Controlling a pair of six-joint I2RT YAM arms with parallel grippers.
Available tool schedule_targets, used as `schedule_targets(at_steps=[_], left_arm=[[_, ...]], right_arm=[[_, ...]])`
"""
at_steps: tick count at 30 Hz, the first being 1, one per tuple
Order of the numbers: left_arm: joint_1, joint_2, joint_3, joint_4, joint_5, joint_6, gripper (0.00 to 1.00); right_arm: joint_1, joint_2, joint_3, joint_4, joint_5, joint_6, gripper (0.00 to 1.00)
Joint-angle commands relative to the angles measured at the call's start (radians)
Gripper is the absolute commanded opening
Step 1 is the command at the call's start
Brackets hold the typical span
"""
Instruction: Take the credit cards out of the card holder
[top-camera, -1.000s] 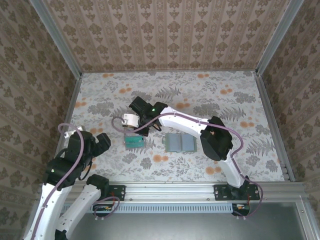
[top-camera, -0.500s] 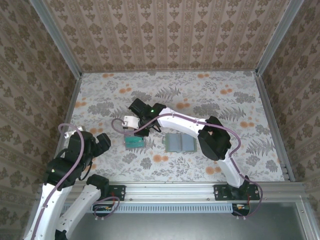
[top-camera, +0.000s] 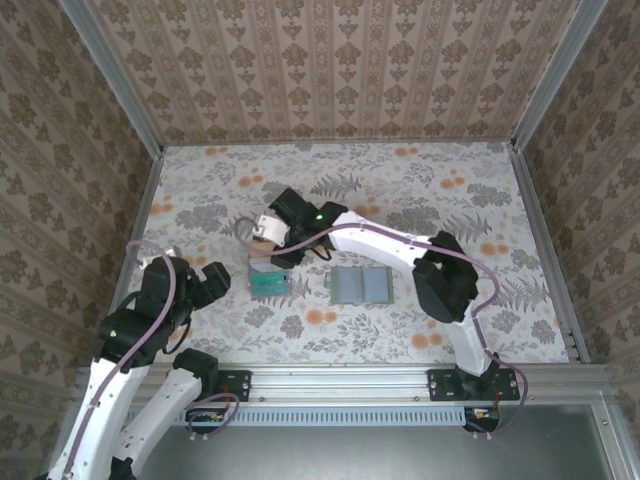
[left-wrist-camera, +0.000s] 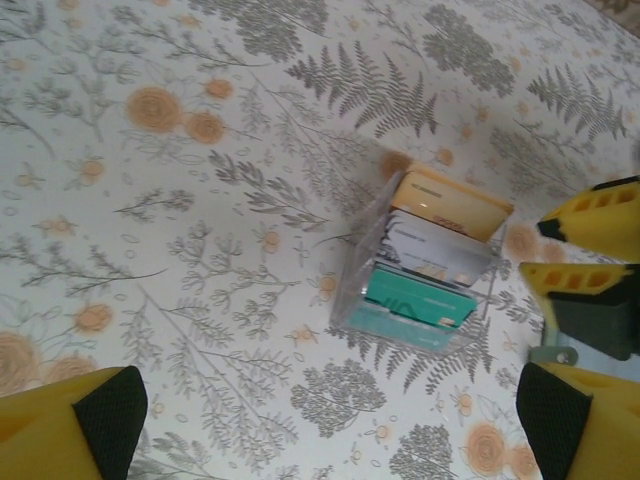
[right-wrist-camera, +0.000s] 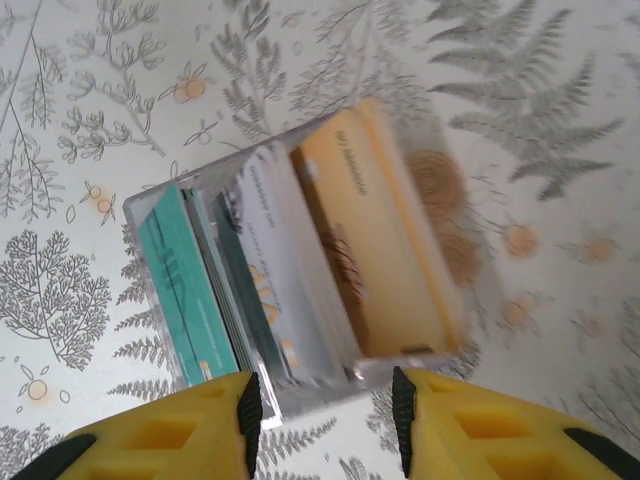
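Top view: the card holder (top-camera: 360, 287) lies open on the table (top-camera: 450, 200), seemingly empty. The credit cards (top-camera: 268, 283) sit stacked at its 9 o'clock.

Left wrist view: left gripper (left-wrist-camera: 327, 408) jaws wide apart, empty.

Right wrist view: right gripper (right-wrist-camera: 322, 410) jaws part-open over the stack, gripping nothing. The task looks barely begun.

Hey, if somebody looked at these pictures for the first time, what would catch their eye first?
The credit cards stand out first: orange, white and teal, stacked in a clear box left of centre on the flowered table. The right end effector hovers over them with its yellow fingers apart. The grey-green card holder lies flat to their right.
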Motion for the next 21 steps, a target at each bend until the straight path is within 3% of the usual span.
schedule_targets(at_steps=[1, 10, 17, 21], left_arm=[[0.006, 0.052, -0.029, 0.112, 0.094, 0.017, 0.97], [-0.032, 0.277, -0.079, 0.408, 0.263, -0.033, 0.87], [-0.214, 0.581, 0.012, 0.548, 0.240, -0.043, 0.86], [-0.284, 0.758, 0.088, 0.616, 0.267, -0.047, 0.77]], right_arm=[[-0.031, -0.149, -0.111, 0.138, 0.016, 0.147, 0.44], [-0.108, -0.404, -0.436, 0.233, 0.041, 0.346, 0.44], [-0.223, -0.551, -0.600, 0.192, 0.080, 0.567, 0.44], [-0.282, -0.636, -0.730, 0.207, 0.094, 0.652, 0.41]])
